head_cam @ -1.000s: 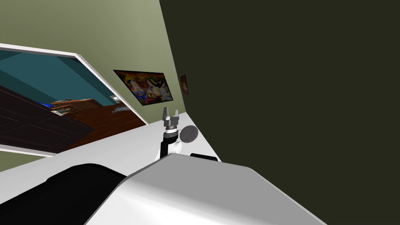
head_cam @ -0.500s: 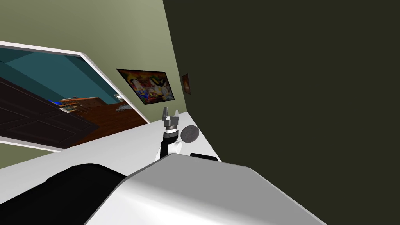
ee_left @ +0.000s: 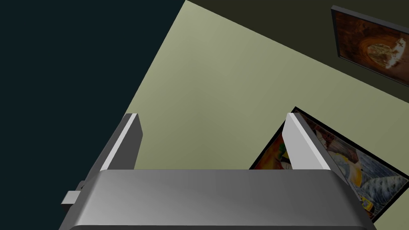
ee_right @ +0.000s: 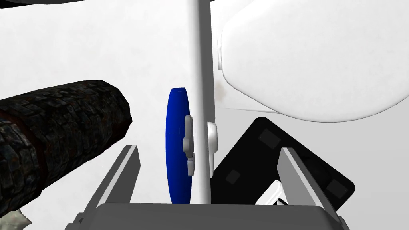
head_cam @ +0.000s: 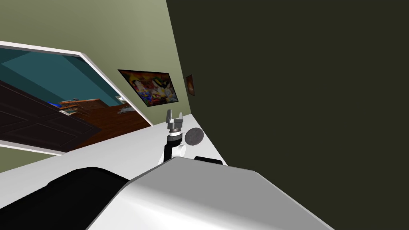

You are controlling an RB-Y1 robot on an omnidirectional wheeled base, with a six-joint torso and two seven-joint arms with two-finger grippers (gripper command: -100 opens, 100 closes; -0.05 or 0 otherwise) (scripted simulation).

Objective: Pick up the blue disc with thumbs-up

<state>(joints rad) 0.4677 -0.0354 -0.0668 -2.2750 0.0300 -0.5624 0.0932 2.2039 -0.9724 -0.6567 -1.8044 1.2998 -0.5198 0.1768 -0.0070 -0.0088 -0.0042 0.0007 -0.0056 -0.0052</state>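
— Facing the blue disc (ee_right: 177, 145), the right tool (ee_right: 207, 151) has its two grey fingers spread wide and holds nothing. The disc stands on edge between them, nearer one finger. A pale grey thumbs-up relief (ee_right: 188, 145) sits on the face turned toward the other finger.

— What is around it?

— A thin white upright strip (ee_right: 199, 80) stands just beside the raised face; I cannot tell whether they touch. A dark, rough, log-like cylinder (ee_right: 60, 127) lies near the disc's other side. A flat black slab (ee_right: 251, 159) lies beyond the strip, and a large white rounded shape (ee_right: 319, 60) sits further off. All of it rests against a white surface (ee_right: 80, 48).

— And the other arm?

— The left tool (head_cam: 174, 115) is raised out in front, fingers also wide and empty.

— What could go wrong from here?

— Closing now would probably pinch the strip and disc together. The disc sits off-centre, so the nearer finger would likely meet it first and shove or tip it. That same finger could scrape the cylinder if the hand drifts sideways.
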